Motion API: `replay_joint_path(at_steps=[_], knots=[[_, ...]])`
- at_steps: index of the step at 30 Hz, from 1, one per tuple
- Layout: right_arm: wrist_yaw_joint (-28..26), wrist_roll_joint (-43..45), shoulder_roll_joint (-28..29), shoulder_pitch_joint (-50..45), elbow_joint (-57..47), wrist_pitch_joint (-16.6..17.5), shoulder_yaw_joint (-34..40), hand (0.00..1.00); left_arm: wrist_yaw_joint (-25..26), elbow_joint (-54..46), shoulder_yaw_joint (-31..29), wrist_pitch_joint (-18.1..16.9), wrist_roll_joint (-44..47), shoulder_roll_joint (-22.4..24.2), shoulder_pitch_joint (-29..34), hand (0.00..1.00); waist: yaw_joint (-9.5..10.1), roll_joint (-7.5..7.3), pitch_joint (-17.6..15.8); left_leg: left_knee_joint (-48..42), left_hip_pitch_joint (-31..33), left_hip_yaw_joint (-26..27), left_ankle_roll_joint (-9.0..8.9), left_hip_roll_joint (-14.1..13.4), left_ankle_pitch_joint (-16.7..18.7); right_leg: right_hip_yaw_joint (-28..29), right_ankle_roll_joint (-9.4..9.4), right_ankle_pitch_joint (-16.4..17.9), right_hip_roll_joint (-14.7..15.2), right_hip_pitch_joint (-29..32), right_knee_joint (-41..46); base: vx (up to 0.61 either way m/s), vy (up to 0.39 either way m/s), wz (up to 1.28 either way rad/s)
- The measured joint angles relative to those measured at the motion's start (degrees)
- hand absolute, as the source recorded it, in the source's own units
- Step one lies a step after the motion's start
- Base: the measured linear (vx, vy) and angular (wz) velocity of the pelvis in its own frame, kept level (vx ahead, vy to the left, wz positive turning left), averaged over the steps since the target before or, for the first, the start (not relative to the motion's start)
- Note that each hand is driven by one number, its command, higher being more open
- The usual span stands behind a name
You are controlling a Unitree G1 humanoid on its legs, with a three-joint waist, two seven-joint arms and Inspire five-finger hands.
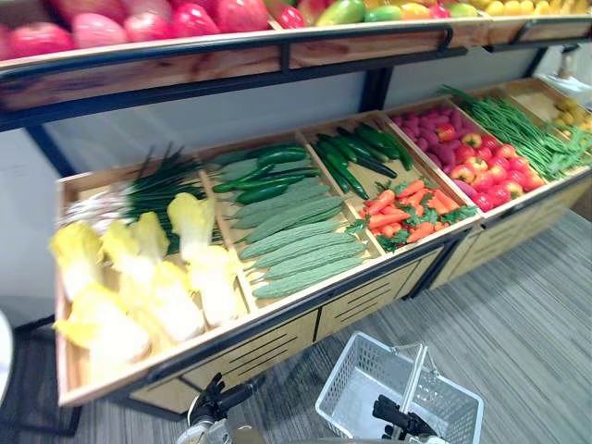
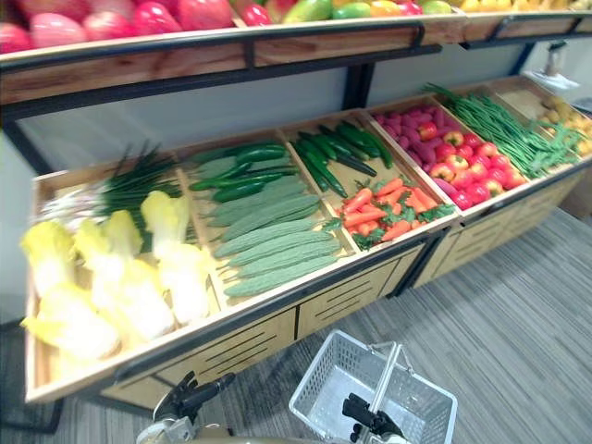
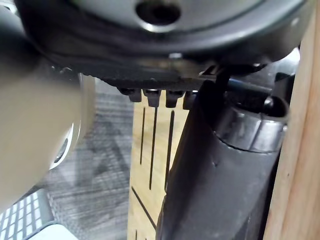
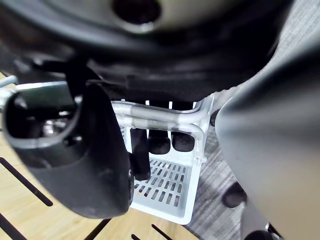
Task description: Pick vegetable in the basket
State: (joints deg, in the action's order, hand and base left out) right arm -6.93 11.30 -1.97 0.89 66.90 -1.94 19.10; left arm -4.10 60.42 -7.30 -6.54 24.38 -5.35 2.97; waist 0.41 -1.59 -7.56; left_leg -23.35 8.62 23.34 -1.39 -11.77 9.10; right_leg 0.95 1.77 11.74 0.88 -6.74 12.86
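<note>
A white slatted basket (image 1: 365, 384) hangs low in front of the vegetable stand, with nothing inside it. My right hand (image 1: 400, 416) is shut on its white handle (image 4: 165, 120), fingers curled over the bar in the right wrist view. My left hand (image 1: 215, 400) is low beside the stand's wooden front (image 3: 150, 150), fingers relaxed and holding nothing. On the sloping stand lie pale cabbages (image 1: 139, 277), ridged green gourds (image 1: 296, 245), dark cucumbers (image 1: 356, 153), carrots (image 1: 407, 208) and red apples (image 1: 486, 171).
Green onions (image 1: 162, 185) lie at the back left and long green beans (image 1: 527, 134) at the right. An upper shelf (image 1: 277, 51) of red and yellow fruit overhangs the bins. Grey striped floor (image 1: 527, 324) spreads to the right of the basket.
</note>
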Motion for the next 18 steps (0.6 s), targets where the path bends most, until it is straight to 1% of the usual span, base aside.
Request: replay_joint_path(at_steps=[1,2,3,4,5,6,7,9,10,11,12,13,14,15,16,18], knots=[[-0.32,0.00,0.19,-0.12,0.04,0.34,-0.11,0.00,0.12,0.15,1.03,0.41,0.15,-0.60,-0.14,1.00,-0.62,0.13,0.14,3.83,-2.41,-0.05,0.50,0.63,-0.51,2.11,-0.37,0.71,-0.30,3.37,5.03,0.31,0.067,-0.26],[-0.24,-0.04,0.08,-0.02,-0.02,0.36,-0.18,0.00,0.20,0.85,1.84,0.61,0.15,-0.80,-0.40,1.00,-1.27,0.37,0.09,6.10,-3.87,-0.04,0.26,0.88,-1.06,3.33,-0.59,1.21,-1.12,4.05,5.29,0.34,0.079,-0.13],[-0.37,-0.01,-0.25,0.08,-0.01,0.33,-0.81,0.00,0.39,3.14,2.56,1.62,0.11,-0.70,-1.37,1.00,-1.75,0.85,-0.22,11.81,-7.71,0.05,0.02,1.89,-2.75,4.61,-1.15,1.55,-2.35,4.18,2.13,0.26,0.099,0.06],[-0.36,0.01,-0.35,-0.19,-0.60,0.49,-2.02,0.00,0.50,4.33,3.77,2.60,0.09,-0.62,-1.44,1.00,-2.31,1.24,-0.32,16.61,-11.26,0.27,-0.45,2.87,-4.26,4.55,-1.19,0.95,-3.09,4.24,-2.09,0.23,0.078,0.12],[-0.39,0.01,-0.35,-0.52,-1.10,0.57,-2.58,0.00,0.59,4.58,4.44,2.93,0.03,-0.77,-1.36,1.00,-2.57,1.13,-0.25,18.38,-12.57,0.23,-0.54,3.61,-4.81,4.45,-0.87,-0.08,-3.05,4.39,-4.58,0.22,0.042,0.26],[-0.59,0.01,-0.27,-0.57,-1.23,0.87,-3.07,0.00,0.52,4.67,5.47,3.51,0.01,-1.28,-1.38,1.00,-2.92,0.51,-0.14,20.94,-14.56,-0.26,-1.12,5.46,-5.23,4.43,-0.53,-6.28,-2.23,5.22,-7.95,0.17,0.005,0.46],[-0.30,-0.06,-1.08,-0.51,-0.75,0.59,-2.83,0.00,0.86,5.56,6.54,4.58,0.17,-1.29,-1.43,1.00,-3.73,1.02,0.55,23.47,-15.90,-1.49,-1.80,6.10,-6.09,3.52,-1.34,-7.99,-2.18,4.67,-7.54,0.23,-0.016,0.43],[-0.27,-0.13,-2.52,-0.49,-0.09,0.55,-2.89,0.00,1.17,5.51,6.62,4.59,0.37,-0.46,-0.83,1.00,-3.66,3.14,0.89,25.58,-16.11,-1.51,-2.45,5.68,-6.54,3.56,-1.40,-7.93,-3.09,5.39,-7.36,0.22,-0.068,0.11],[-0.03,-0.04,-3.28,-0.10,0.33,0.89,-2.91,0.00,1.82,5.59,6.43,4.82,0.90,-0.13,-0.22,1.00,-3.60,4.20,0.65,25.83,-16.52,-1.47,-2.66,4.81,-6.67,3.47,-1.40,-7.90,-4.36,6.15,-5.16,0.21,-0.153,-0.07],[0.02,0.00,-3.43,-0.02,0.37,0.62,-2.86,0.00,2.36,5.74,6.12,5.74,1.35,-0.33,0.24,1.00,-3.69,4.26,0.46,25.08,-17.56,-1.51,-2.66,3.50,-6.67,3.19,-1.34,-7.84,-5.52,6.88,-1.04,0.15,-0.172,-0.08],[0.04,0.05,-3.32,0.20,0.04,0.79,-2.57,0.00,2.45,5.64,6.19,5.84,1.50,-0.42,0.46,1.00,-3.61,4.66,-0.36,23.84,-18.55,-1.48,-2.91,1.07,-6.56,2.33,-1.48,-5.83,-7.04,10.07,5.90,0.04,-0.140,0.04],[-0.04,0.01,-3.05,-0.12,-0.41,0.80,-2.57,0.00,2.38,5.48,6.08,5.82,1.60,-0.79,1.12,1.00,-3.83,3.98,0.07,23.86,-18.85,-1.72,-3.21,1.55,-6.50,1.88,-2.08,-6.26,-6.09,9.58,2.18,0.03,-0.082,0.22],[-0.82,-0.06,-2.21,-1.02,-0.77,0.78,-2.84,0.00,2.09,5.39,5.98,5.87,2.06,-2.45,1.51,1.00,-3.94,0.53,0.60,23.93,-19.31,-1.77,-4.87,3.43,-5.20,2.75,-2.23,-6.11,-4.11,7.43,-1.77,0.04,-0.057,0.28],[-0.72,-0.44,-2.48,-1.27,-0.76,0.99,-2.57,0.00,2.13,5.36,5.96,5.71,2.15,-2.08,1.32,1.00,-3.59,1.35,0.66,24.64,-19.84,-1.64,-6.14,2.37,-3.79,2.45,-2.68,-5.92,-5.10,7.03,-2.77,0.08,-0.037,0.18],[-0.70,-2.36,-2.64,-1.31,-0.76,0.97,-2.70,0.00,2.19,4.93,5.88,5.12,2.17,-1.89,1.38,1.00,-3.16,1.15,0.60,25.09,-19.71,-1.51,-6.45,2.28,-4.08,2.49,-2.71,-6.00,-5.32,7.56,-2.66,0.03,-0.026,-0.01],[-0.95,-4.15,-3.14,-1.69,-0.76,0.81,-4.00,0.00,2.16,4.91,5.71,4.82,2.73,-1.39,1.50,1.00,-3.07,1.29,0.47,25.23,-19.70,-1.39,-6.49,2.39,-4.10,2.50,-2.74,-6.03,-5.31,7.48,-3.03,0.01,0.001,-0.06]])
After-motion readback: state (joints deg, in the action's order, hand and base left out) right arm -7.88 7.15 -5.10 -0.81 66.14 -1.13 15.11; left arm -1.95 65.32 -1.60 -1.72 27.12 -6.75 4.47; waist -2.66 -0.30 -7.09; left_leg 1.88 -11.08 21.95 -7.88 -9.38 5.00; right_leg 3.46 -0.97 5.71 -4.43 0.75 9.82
